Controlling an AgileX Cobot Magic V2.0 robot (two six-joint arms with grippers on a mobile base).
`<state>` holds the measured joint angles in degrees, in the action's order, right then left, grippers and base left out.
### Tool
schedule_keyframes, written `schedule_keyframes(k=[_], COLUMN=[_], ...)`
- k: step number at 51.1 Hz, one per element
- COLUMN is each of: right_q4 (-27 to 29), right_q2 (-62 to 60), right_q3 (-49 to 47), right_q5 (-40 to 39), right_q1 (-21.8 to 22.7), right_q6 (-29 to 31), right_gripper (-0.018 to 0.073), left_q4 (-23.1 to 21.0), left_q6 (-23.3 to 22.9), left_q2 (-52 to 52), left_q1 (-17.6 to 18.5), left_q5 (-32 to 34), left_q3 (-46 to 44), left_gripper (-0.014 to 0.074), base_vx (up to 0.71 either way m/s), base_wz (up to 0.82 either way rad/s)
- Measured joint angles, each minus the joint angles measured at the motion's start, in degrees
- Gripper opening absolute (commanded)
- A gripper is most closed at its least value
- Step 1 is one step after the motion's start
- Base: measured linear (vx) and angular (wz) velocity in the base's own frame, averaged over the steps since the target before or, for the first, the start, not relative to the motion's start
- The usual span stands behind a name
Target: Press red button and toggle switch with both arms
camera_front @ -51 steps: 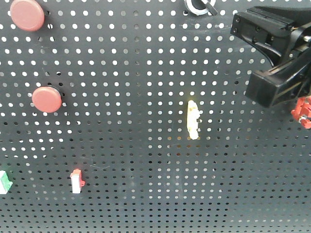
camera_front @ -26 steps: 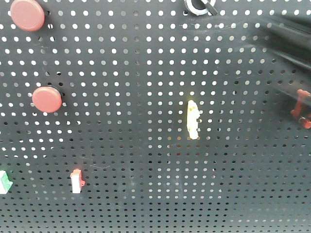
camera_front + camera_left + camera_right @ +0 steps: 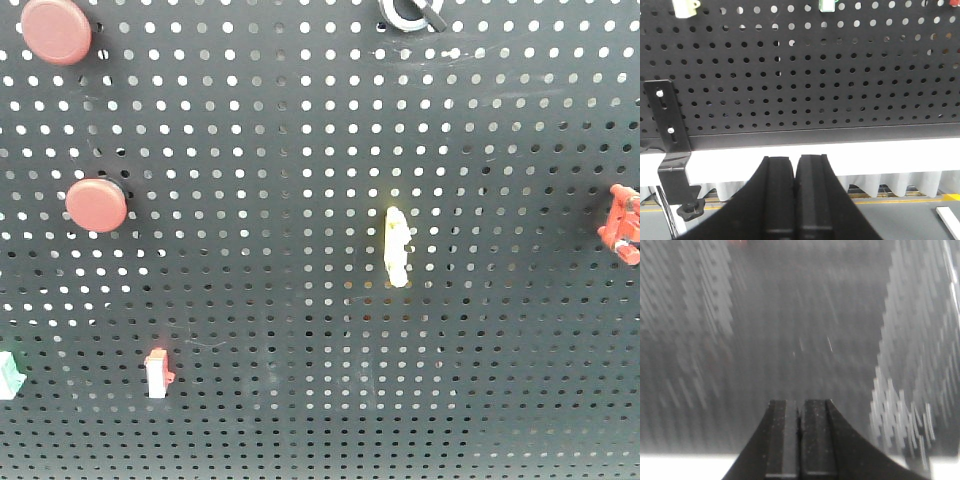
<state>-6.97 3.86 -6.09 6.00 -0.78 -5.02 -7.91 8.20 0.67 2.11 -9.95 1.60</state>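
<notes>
Top edge of the front view, about twelve o'clock: the toggle switch (image 3: 405,12), a silvery-white ring collar with a stubby black lever, half cut off by the frame and untouched. Over at ten and eleven o'clock sit two round red plastic buttons, one high (image 3: 56,30) and one lower (image 3: 96,204), both bolted to the black perforated metal panel (image 3: 300,120) so an arm can push straight in. Dead centre, the pale yellow upright lever (image 3: 397,246); at seven o'clock, a small red-and-white rocker switch (image 3: 157,373). No arm shows on the board. The left gripper (image 3: 795,165), jaws pressed together on nothing, hangs below the panel's bottom edge. The right gripper (image 3: 799,407) is likewise clenched empty; its view is motion-smeared, so its target can't be called.
</notes>
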Motion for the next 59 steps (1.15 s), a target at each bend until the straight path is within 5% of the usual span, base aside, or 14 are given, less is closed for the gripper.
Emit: schedule_keyframes(k=[9, 59], right_q4=[0.1, 0.1], right_q2=[-4.3, -4.4], right_q3=[7.6, 7.8], right_q5=[0.7, 3.5], right_q1=[0.5, 0.5], right_q6=[-0.3, -0.4], right_gripper=[-0.0003, -0.0003], left_q4=[0.0, 0.0], left_q6=[0.0, 0.0], left_q2=[0.0, 0.0], left_q1=[0.0, 0.0], left_q5=[0.0, -0.2], left_q3=[0.0, 0.0], left_gripper=[0.0002, 0.0002], base_vx=[0.0, 0.0], base_wz=[0.0, 0.0])
